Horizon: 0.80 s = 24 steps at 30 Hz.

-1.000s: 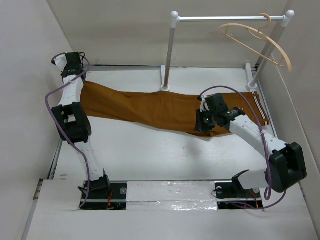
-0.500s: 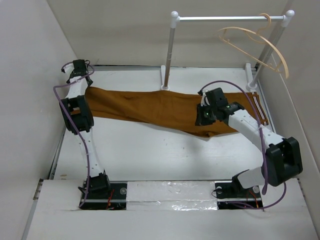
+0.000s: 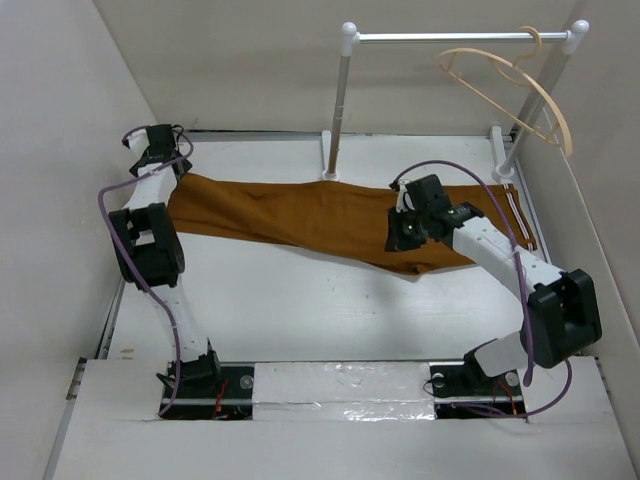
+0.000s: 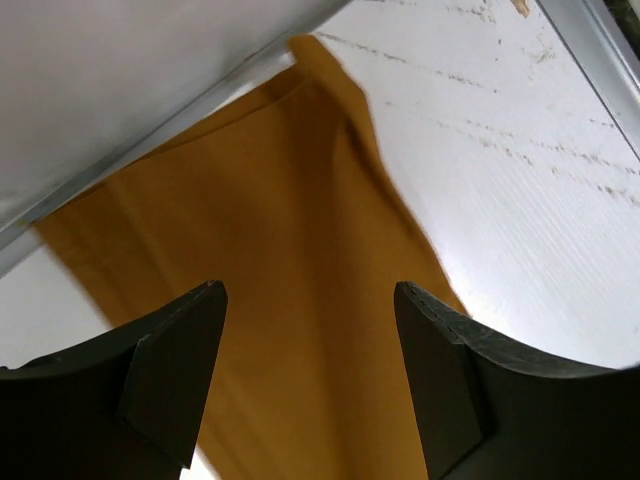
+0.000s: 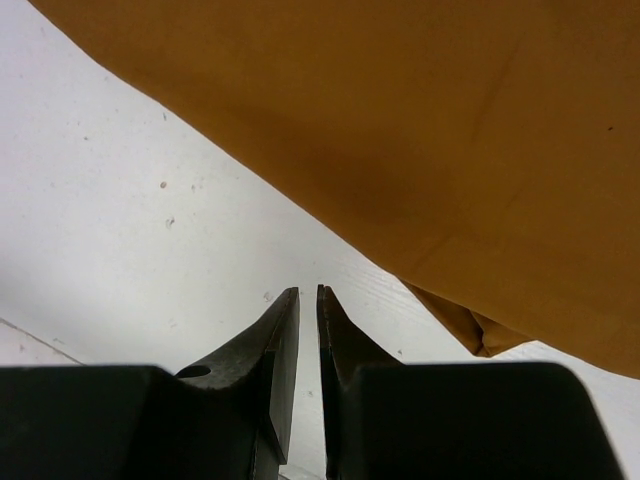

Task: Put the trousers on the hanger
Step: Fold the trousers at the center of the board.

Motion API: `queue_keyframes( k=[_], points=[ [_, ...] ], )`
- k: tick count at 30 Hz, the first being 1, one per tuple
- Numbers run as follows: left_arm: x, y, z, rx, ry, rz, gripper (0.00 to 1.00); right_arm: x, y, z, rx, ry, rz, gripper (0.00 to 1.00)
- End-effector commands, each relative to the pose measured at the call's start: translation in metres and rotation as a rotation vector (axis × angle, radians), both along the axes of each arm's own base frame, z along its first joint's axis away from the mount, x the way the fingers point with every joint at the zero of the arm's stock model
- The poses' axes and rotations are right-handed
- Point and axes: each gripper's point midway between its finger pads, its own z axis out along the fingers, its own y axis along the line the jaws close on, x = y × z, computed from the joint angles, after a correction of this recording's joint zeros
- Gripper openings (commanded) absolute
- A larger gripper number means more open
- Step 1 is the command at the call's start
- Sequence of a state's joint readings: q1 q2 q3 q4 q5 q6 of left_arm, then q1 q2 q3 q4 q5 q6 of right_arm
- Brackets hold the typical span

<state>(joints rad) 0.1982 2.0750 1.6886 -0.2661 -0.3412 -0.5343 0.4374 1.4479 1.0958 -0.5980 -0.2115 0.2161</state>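
The rust-brown trousers [image 3: 300,215] lie flat across the far half of the table, legs to the left and the white-striped waistband at the right. The pale hanger [image 3: 522,68] hangs by its hook from the rail at the upper right. My left gripper [image 3: 165,163] hovers over the leg end. In the left wrist view my left gripper [image 4: 308,300] is wide open with the trousers [image 4: 300,200] below the gap. My right gripper [image 3: 400,238] sits at the near edge of the trousers, by the seat. Seen from the right wrist, my right gripper [image 5: 308,292] is shut and empty over bare table, the trousers [image 5: 450,120] just ahead.
The white-and-metal rail stand [image 3: 450,37] rises at the back, one post [image 3: 335,120] right behind the trousers. Walls close in on the left [image 3: 60,200] and right [image 3: 600,220]. Bare white table [image 3: 300,300] stretches between the trousers and the arm bases.
My left gripper has opened and let go of the leg end, which now lies on the table. My right arm has shifted slightly toward the back of the table. The hanger sways a little.
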Motion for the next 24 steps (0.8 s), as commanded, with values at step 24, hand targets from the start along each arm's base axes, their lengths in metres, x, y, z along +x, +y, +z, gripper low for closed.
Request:
queue_keyframes(
  k=[24],
  points=[
    [-0.028,0.057,-0.058,-0.127,0.028,0.182,0.47,-0.005,0.003,0.014,0.018,-0.040,0.038,0.19]
  ],
)
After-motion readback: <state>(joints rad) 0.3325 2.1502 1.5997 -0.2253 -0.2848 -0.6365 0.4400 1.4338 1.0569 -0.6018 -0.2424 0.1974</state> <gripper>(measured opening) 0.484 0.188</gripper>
